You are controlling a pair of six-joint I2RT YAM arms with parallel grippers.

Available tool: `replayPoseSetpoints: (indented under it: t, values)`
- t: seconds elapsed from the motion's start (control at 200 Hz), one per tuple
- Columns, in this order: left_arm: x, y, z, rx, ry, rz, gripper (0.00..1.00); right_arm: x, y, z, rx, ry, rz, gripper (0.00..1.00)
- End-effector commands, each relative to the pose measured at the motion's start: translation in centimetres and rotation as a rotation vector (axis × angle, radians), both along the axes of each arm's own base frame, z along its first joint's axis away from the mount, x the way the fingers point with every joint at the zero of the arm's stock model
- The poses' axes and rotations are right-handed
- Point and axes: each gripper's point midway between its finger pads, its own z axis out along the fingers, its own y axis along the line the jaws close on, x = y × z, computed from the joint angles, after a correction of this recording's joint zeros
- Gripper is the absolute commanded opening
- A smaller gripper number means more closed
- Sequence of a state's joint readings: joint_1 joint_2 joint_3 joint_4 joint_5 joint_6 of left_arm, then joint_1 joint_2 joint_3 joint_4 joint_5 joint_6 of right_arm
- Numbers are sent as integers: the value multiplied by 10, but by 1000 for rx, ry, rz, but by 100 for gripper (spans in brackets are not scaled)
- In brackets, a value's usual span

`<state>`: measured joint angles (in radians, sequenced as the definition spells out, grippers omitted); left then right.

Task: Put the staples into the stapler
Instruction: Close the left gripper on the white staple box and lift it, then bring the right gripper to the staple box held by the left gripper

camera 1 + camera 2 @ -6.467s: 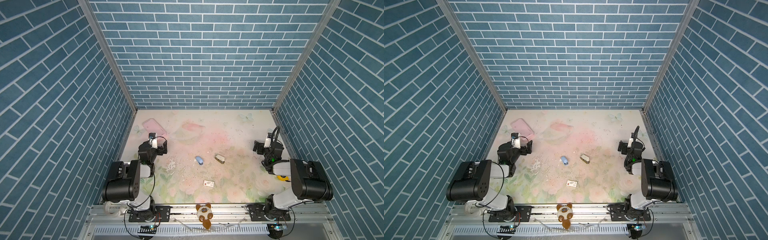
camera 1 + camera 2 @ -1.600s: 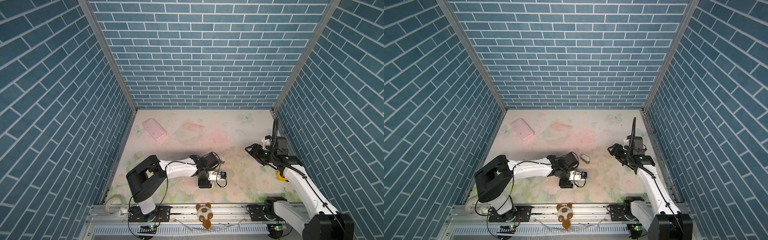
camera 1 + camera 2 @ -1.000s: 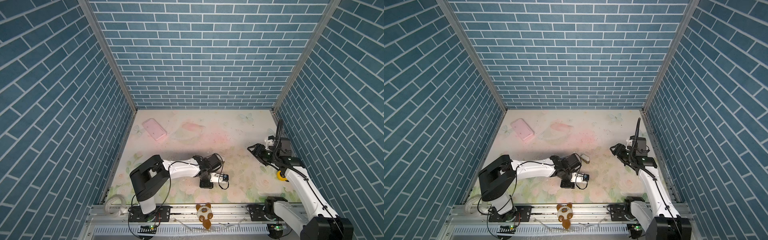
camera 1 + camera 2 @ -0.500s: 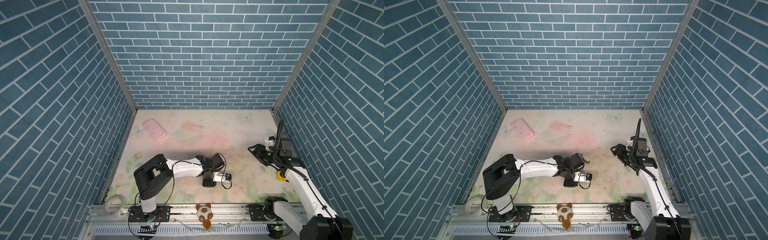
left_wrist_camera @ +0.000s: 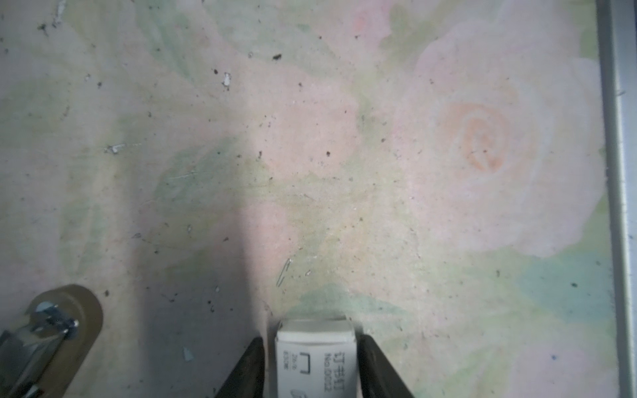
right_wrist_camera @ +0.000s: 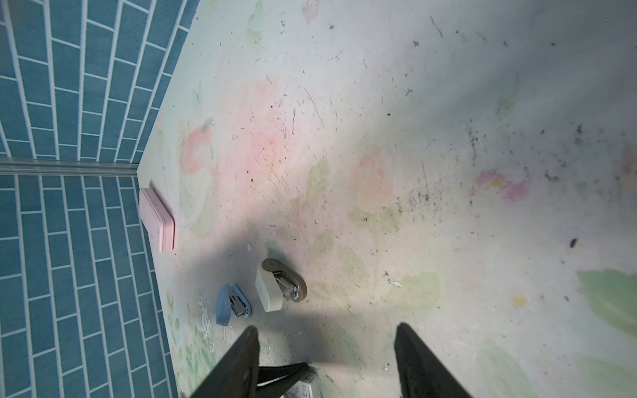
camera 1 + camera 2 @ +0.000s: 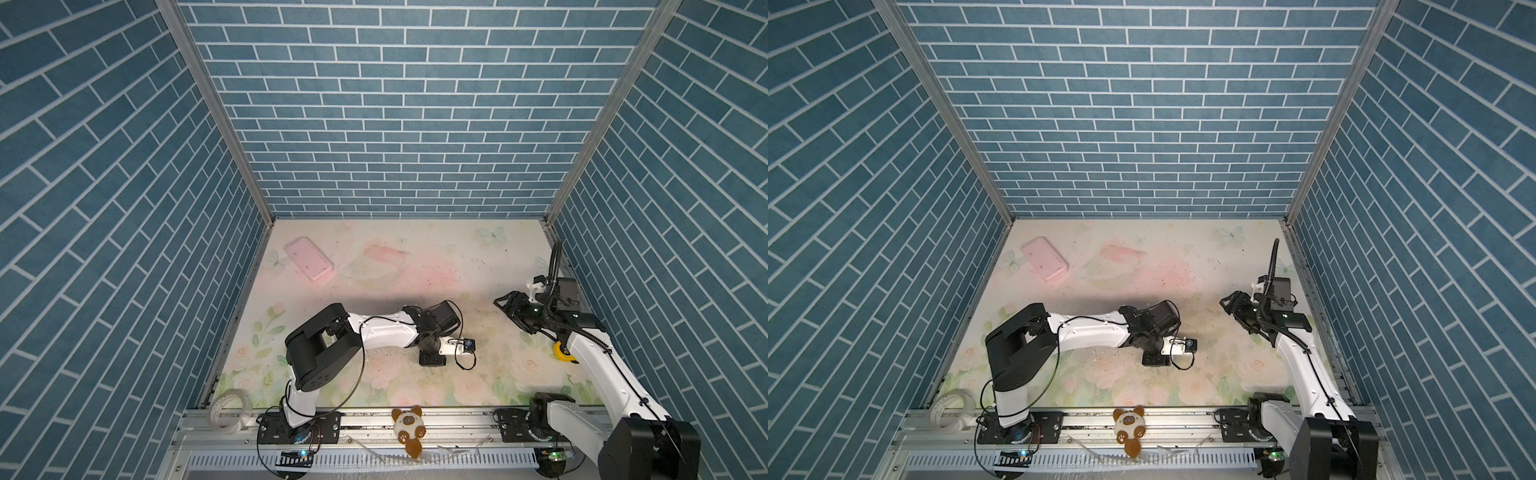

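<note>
My left hand (image 5: pixel 312 339) had come over to the staple box (image 5: pixel 315 360), where I think the staples were. The box sat between its fingers, with a thin gap on one side, so I could not tell if I squeezed it. The stapler (image 5: pixel 51 330) lay near, beside that hand. My right hand (image 6: pixel 325 327) stood apart, empty.

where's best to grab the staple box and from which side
Pinch the staple box across its two long sides, coming down from above: it lies flat on the table, printed face up, and is narrow enough that the left hand straddles it.
</note>
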<state>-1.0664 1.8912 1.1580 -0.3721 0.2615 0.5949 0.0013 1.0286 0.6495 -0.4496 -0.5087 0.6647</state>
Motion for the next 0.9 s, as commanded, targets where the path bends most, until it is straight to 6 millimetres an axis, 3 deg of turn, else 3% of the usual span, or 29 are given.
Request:
replayPoseSetpoints:
  t: [0.0,0.25,0.53,0.895]
  values:
    - [-8,13,5,0,-4,-2,52,-14,11,-14,38,43,78,62]
    - [-11,30,6,-38,-19,29,55,-35,28,-26,117,107,138,58]
    - [-7,32,4,-59,-23,70,58,-61,64,-36,206,165,288,56]
    - [-7,36,0,-69,-6,103,48,-80,87,-51,270,223,395,53]
